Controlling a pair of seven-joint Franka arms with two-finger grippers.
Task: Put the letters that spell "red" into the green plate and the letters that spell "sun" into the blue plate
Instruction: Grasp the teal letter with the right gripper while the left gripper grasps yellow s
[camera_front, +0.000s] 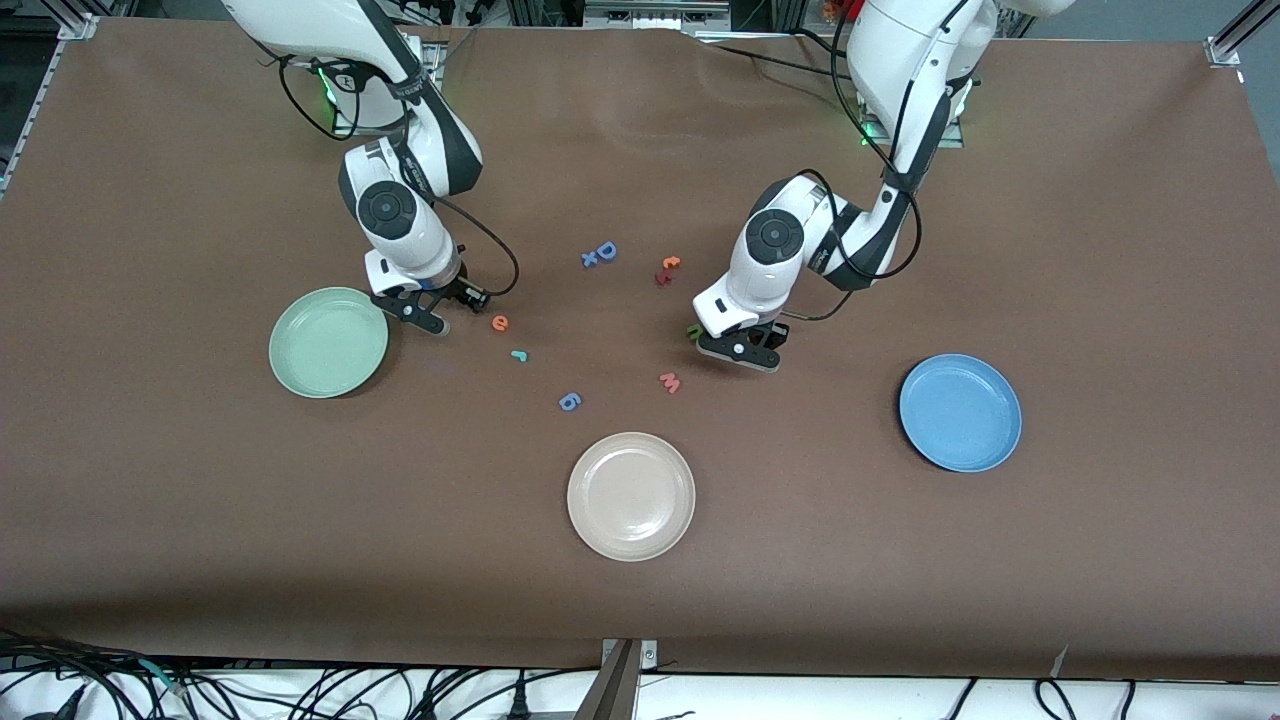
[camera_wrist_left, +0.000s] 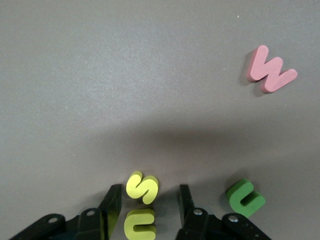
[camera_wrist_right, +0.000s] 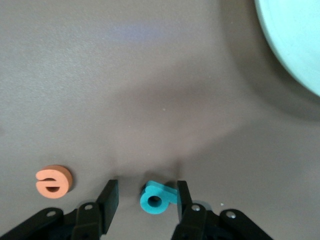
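We see the left end effector (camera_wrist_left: 146, 207) half-open around the yellow letters (camera_wrist_left: 142, 187), the right end effector (camera_wrist_right: 145, 200) half-open around the teal letter (camera_wrist_right: 156, 198).

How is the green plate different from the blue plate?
The green plate is pale mint; the blue plate is mid-blue. The green plate lies toward the right arm's end of the table, the blue plate toward the left arm's end, a little nearer the front camera. Both are round, shallow-rimmed, alike in size, and hold no letters.
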